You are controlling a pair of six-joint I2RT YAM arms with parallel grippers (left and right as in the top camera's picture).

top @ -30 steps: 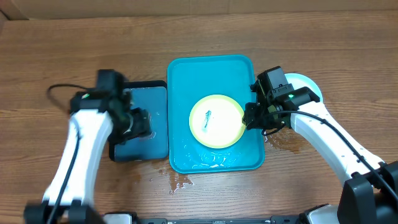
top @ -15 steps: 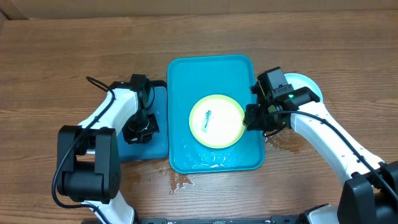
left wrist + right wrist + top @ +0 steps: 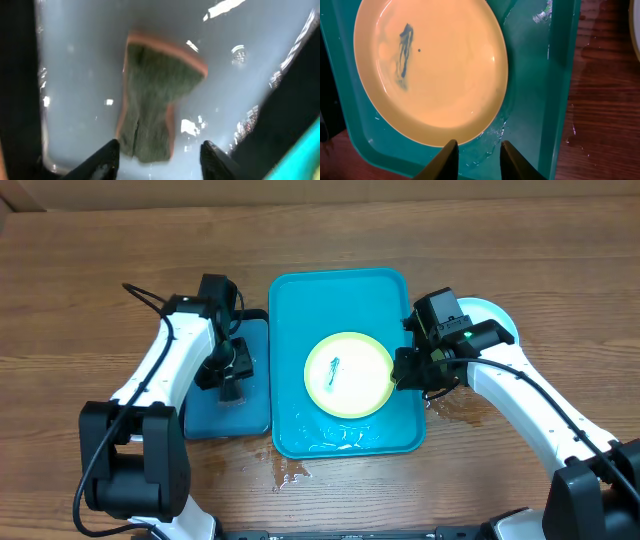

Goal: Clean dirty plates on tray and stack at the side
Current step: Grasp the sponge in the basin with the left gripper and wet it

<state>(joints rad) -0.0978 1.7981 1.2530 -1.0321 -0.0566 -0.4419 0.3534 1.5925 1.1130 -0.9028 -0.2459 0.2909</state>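
Note:
A yellow-green rimmed plate (image 3: 348,374) (image 3: 430,70) with a dark blue streak lies in the wet teal tray (image 3: 340,295) (image 3: 555,75). My right gripper (image 3: 398,375) (image 3: 477,159) hovers at the plate's right edge. It is open, with only wet tray floor between its fingers. My left gripper (image 3: 228,388) (image 3: 160,159) is open above the small blue tray (image 3: 250,415). A green sponge with an orange edge (image 3: 155,95) lies in the water just beyond its fingertips, not held. A light-blue rimmed plate (image 3: 492,314) sits on the table behind the right arm.
Water is spilled on the wooden table in front of the teal tray (image 3: 290,472) and beside its right edge (image 3: 455,408). The small tray's black rim (image 3: 20,90) stands close on the left of my left gripper. A cardboard wall (image 3: 320,190) runs along the back.
My left arm has come lower over the small blue tray, and its gripper now stands open over the sponge. The right arm and the plate have not moved.

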